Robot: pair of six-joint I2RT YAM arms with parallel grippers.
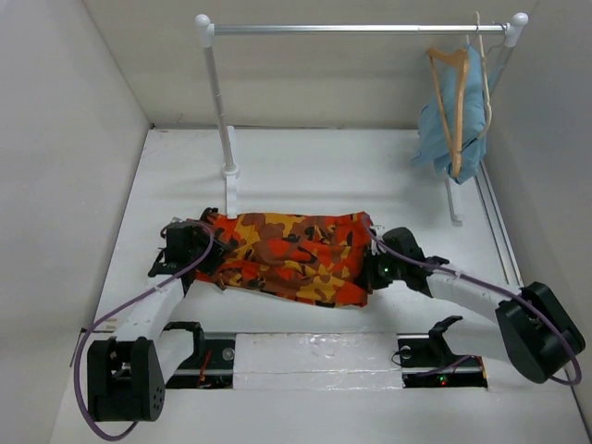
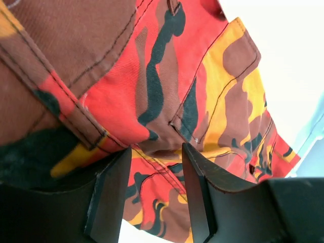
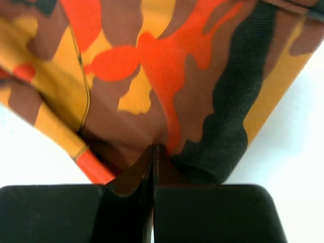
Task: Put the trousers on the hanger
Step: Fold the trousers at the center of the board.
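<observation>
The trousers (image 1: 291, 254), in orange, red, yellow and brown camouflage, lie spread across the table between my two grippers. My left gripper (image 1: 191, 245) is at their left end. In the left wrist view its jaws (image 2: 156, 148) stand apart, with the trousers' cloth (image 2: 167, 76) filling the view just past the tips. My right gripper (image 1: 375, 268) is at their right end. In the right wrist view it (image 3: 153, 147) is shut on a fold of the trousers (image 3: 152, 66). The tan wooden hanger (image 1: 450, 102) hangs at the right end of the rail, against a light blue garment.
A white clothes rail (image 1: 351, 29) spans the back, its left post (image 1: 222, 111) standing just behind the trousers. The light blue garment (image 1: 470, 116) and a second thin hanger (image 1: 483, 74) hang at its right end. White walls close in on both sides.
</observation>
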